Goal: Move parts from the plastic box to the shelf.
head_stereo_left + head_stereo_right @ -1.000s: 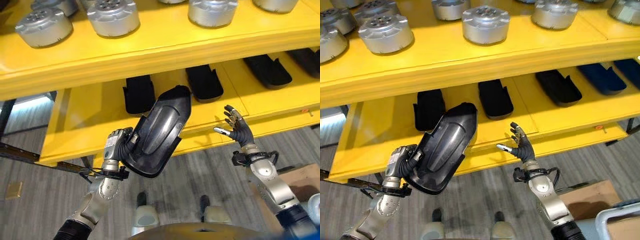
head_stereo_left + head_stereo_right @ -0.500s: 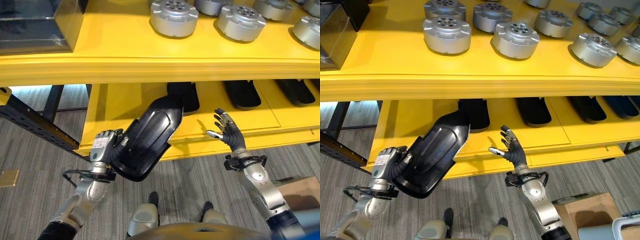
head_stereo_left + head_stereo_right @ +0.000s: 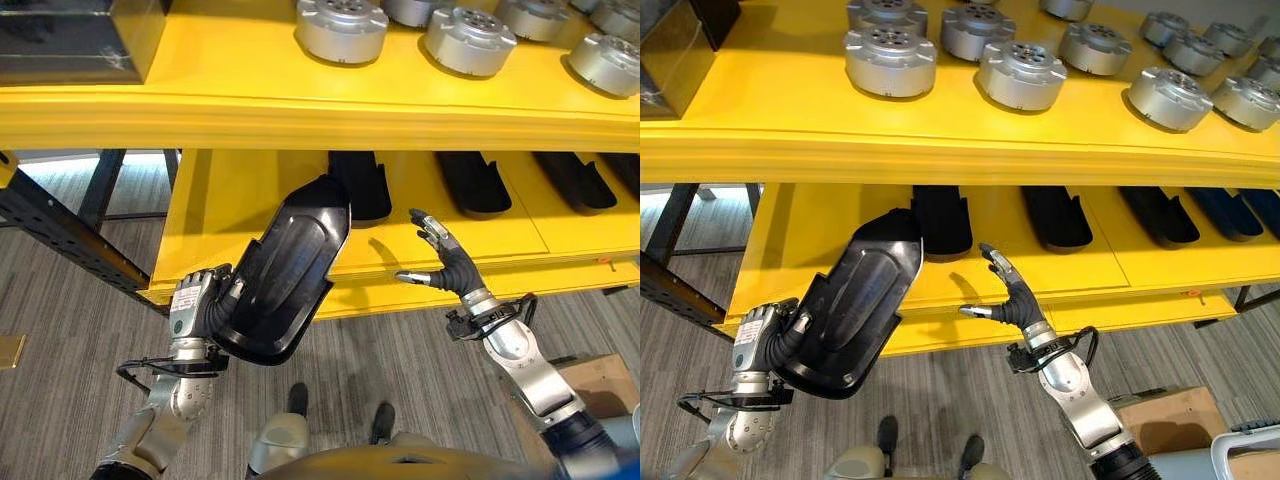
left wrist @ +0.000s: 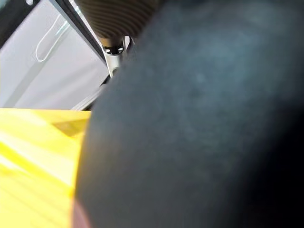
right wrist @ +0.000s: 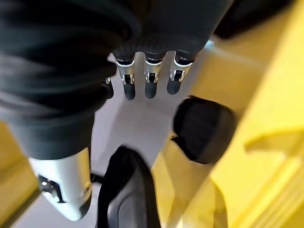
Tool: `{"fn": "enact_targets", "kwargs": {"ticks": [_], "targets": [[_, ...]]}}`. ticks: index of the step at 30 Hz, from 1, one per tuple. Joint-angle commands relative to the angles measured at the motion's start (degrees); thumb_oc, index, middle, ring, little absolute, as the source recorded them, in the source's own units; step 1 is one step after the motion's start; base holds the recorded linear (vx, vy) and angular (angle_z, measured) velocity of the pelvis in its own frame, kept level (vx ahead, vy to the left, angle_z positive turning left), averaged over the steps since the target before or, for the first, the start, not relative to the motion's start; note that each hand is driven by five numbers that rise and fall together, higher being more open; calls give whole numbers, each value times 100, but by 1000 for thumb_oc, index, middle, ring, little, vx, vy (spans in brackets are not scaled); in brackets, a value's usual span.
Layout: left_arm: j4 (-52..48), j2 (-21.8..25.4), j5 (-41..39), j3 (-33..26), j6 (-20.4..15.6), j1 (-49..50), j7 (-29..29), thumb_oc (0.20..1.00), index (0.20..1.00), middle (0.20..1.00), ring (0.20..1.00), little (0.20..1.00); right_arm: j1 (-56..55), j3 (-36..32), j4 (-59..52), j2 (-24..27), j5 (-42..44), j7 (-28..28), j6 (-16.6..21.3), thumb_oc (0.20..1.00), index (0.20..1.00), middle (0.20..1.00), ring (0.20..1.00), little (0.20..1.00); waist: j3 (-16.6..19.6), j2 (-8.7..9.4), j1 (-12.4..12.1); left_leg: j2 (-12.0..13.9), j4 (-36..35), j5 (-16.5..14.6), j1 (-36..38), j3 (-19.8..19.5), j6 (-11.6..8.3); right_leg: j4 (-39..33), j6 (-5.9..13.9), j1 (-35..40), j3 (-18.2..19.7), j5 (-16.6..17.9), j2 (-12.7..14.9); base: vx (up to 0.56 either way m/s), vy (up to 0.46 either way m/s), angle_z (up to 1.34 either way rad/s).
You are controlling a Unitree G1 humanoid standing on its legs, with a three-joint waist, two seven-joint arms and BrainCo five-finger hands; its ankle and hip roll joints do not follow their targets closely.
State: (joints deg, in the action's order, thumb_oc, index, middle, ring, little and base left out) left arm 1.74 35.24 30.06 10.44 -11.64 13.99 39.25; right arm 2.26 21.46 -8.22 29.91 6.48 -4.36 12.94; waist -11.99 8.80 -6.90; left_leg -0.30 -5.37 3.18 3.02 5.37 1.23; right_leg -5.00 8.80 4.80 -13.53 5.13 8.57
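My left hand (image 3: 193, 312) is shut on the wide end of a large black moulded part (image 3: 285, 268), held tilted with its narrow tip up at the front of the yellow shelf's lower level (image 3: 240, 200). In the left wrist view the black part (image 4: 199, 133) is very close. Three more black parts (image 3: 943, 220) lie in a row on that lower level, with blue ones (image 3: 1230, 212) at the far right. My right hand (image 3: 443, 268) is open, palm toward the held part, in front of the shelf's edge; its straight fingers (image 5: 145, 80) show in the right wrist view.
Several silver round parts (image 3: 1018, 74) stand on the upper level (image 3: 300, 100). A dark box (image 3: 60, 40) sits at its left end. A black metal frame (image 3: 60, 235) runs along the left. A cardboard box (image 3: 1170, 415) is on the floor at lower right.
The camera has swung, showing more of the shelf's left end. My left hand has kept its hold on the black part, moved level with it. The right hand stays open, turned a little.
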Motion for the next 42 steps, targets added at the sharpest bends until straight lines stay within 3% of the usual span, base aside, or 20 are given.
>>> {"fn": "enact_targets", "kwargs": {"ticks": [1, 4, 7, 8, 10, 11, 13, 18, 20, 22, 27, 30, 33, 36, 38, 40, 41, 42], "targets": [[-474, 52, 122, -54, -322, -558, 288, 200, 200, 200, 200, 200, 451, 10, -320, 94, -7, -110, 475, 1000, 1000, 1000, 1000, 1000, 28, -185, -86, -25, 53, -836, 355, -520, 136, 819, 401, -268, -25, 115, 195, 19, 72, 2], [-496, 59, 30, -49, -287, -593, 254, 200, 200, 200, 200, 200, 459, 53, -353, 52, -95, -147, 558, 1000, 1000, 1000, 1000, 1000, -1, -163, -102, -81, 39, -851, 365, -570, 192, 1168, 431, -352, -46, 190, 183, 25, 68, 8], [-521, 71, -102, -66, -190, -575, 281, 200, 200, 200, 200, 200, 487, 111, -392, -13, -140, -108, 680, 1000, 1000, 1000, 1000, 1000, -41, -156, -87, -91, 37, -867, 411, -613, 216, 1343, 404, -489, -5, 111, -5, 94, 13, -4], [-477, 32, -145, 24, -188, -630, 281, 200, 200, 200, 200, 200, 470, 138, -444, 2, -187, -244, 632, 1000, 1000, 1000, 1000, 1000, -46, -150, 18, -132, 37, -893, 448, -752, 221, 1053, 332, -472, 355, -46, -291, 187, -67, -4], [-435, -51, -242, 134, -161, -739, 285, 200, 200, 200, 200, 200, 447, 172, -513, 4, -280, -467, 620, 1000, 1000, 1000, 1000, 1000, -37, -129, 130, -203, 37, -878, 437, -941, 234, 715, 267, -527, 710, -2, -482, 223, -98, 27], [-413, -116, -242, 239, -138, -800, 272, 200, 200, 200, 200, 200, 449, 190, -547, -28, -362, -677, 605, 1000, 1000, 1000, 1000, 1000, -49, -130, 229, -236, 37, -882, 453, -1104, 255, 665, 277, -625, 1078, 104, -577, 163, -114, 86], [-409, -184, -214, 306, -98, -838, 287, 200, 200, 200, 200, 200, 431, 134, -623, -42, -381, -837, 610, 1000, 1000, 1000, 1000, 1000, -41, -101, 296, -275, 37, -790, 364, -1276, 236, 664, 217, -658, 1334, 98, -707, 139, -165, 94], [-463, -320, -99, 199, 11, -831, 529, 200, 200, 200, 200, 200, 234, -1, -693, -79, -364, -815, 707, 1000, 1000, 1000, 1000, 1000, 6, -124, 338, -290, 44, -797, 371, -1178, 254, 681, 138, -455, 1242, -117, -707, 168, -125, 43], [-558, -263, 327, 111, -51, -818, 843, 200, 200, 200, 200, 200, 168, -21, -703, -55, -440, -818, 735, 1000, 1000, 1000, 1000, 1000, 22, -180, 372, -343, 135, -940, 452, -1049, 320, 719, 118, -377, 1208, -236, -713, 159, -77, -11], [-626, -182, 508, 78, -226, -874, 840, 200, 200, 200, 200, 200, 185, 33, -675, 29, -863, -1026, 747, 1000, 1000, 1000, 1000, 1000, 5, -242, 392, -437, 409, -1106, 431, -972, 396, 811, 66, -340, 1193, -329, -710, 145, -101, -9], [-591, -254, 134, 170, -158, -914, 943, 200, 200, 200, 200, 200, 278, 116, -600, 205, -723, -1058, 945, 1000, 1000, 1000, 1000, 1000, -37, -427, 461, -759, 948, -1430, 402, -870, 564, 967, -75, -328, 1283, -467, -797, 121, -84, -4], [-639, -344, -110, 212, -95, -1062, 1033, 200, 200, 200, 200, 200, 247, 38, -535, 340, -702, -1118, 955, 1000, 1000, 1000, 1000, 1000, -163, -453, 484, -936, 1877, -1629, 28, -826, 424, 1015, -185, -221, 1357, -528, -739, 43, -18, 3], [-711, -451, -312, 209, 12, -1184, 1026, 200, 200, 200, 200, 200, 263, 72, -585, 326, -811, -1302, 734, 1000, 1000, 1000, 1000, 1000, -178, -443, 545, -613, 1819, -1537, -53, -814, 226, 1051, -198, -171, 1346, -608, -658, 32, 109, 21], [-887, -437, -164, 138, 63, -1050, 1069, 200, 200, 200, 200, 200, 184, 29, -677, 334, -855, -1450, 604, 1000, 1000, 1000, 1000, 1000, -135, -413, 578, -29, 1075, -1015, 86, -1000, -67, 1047, -206, -165, 1364, -667, -608, 25, 221, 9], [-968, -431, -289, 25, 63, -889, 1102, 200, 200, 200, 200, 200, 122, -53, -694, 409, -777, -1457, 638, 1000, 1000, 1000, 1000, 1000, -142, -397, 565, 296, 902, -833, 99, -1172, -262, 1026, -241, -153, 1440, -704, -584, -12, 275, -32], [-898, -438, -439, -89, 69, -793, 1196, 200, 200, 200, 200, 200, 164, -115, -604, 536, -591, -1410, 769, 1000, 1000, 1000, 1000, 1000, -182, -431, 546, 354, 894, -836, 63, -1417, -301, 981, -217, -172, 1682, -688, -533, -87, 393, -63], [-839, -440, -481, -100, 53, -805, 1214, 200, 200, 200, 200, 200, 199, -143, -612, 566, -676, -1474, 741, 1000, 1000, 1000, 1000, 1000, -163, -462, 597, 402, 812, -845, 106, -1296, -322, 985, -184, -196, 1737, -704, -501, -90, 478, -79], [-755, -460, -582, -37, 92, -837, 1253, 200, 200, 200, 200, 200, 165, -225, -667, 586, -1278, -1869, 661, 1000, 1000, 1000, 1000, 1000, -128, -499, 673, 422, 682, -834, 178, -1160, -332, 1021, -121, -233, 1793, -699, -464, -28, 441, -99]]}}
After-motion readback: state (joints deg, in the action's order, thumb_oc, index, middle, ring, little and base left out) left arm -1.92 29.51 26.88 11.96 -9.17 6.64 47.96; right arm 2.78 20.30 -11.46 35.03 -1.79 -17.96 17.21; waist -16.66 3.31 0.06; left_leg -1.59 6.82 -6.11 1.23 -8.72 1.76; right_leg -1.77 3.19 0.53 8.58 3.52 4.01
